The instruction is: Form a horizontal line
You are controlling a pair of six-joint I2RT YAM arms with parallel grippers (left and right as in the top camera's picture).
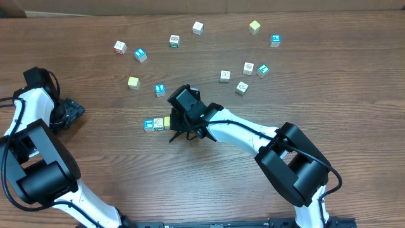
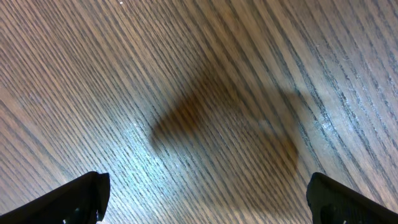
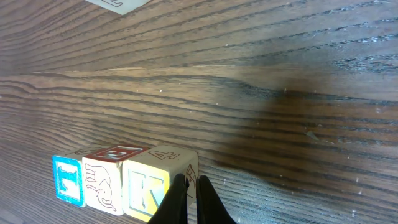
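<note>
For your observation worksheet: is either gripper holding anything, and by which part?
Nothing is held. The left gripper is open above the wooden table. The right gripper is shut and empty, its tips at the right side of the pale yellow lettered cube.

The cube row lies touching, blue leftmost.

The tabletop showed dark brown wood, and the grain ran in fine, slightly ridged lines with a soft sheen where the light caught it. The row of cubes looked like painted wood, matt, with flat printed faces. On the left gripper, the fingers read as matt black plastic. The right arm's shell was smooth white plastic, lightly glossy, and its joint was black and duller.
</note>
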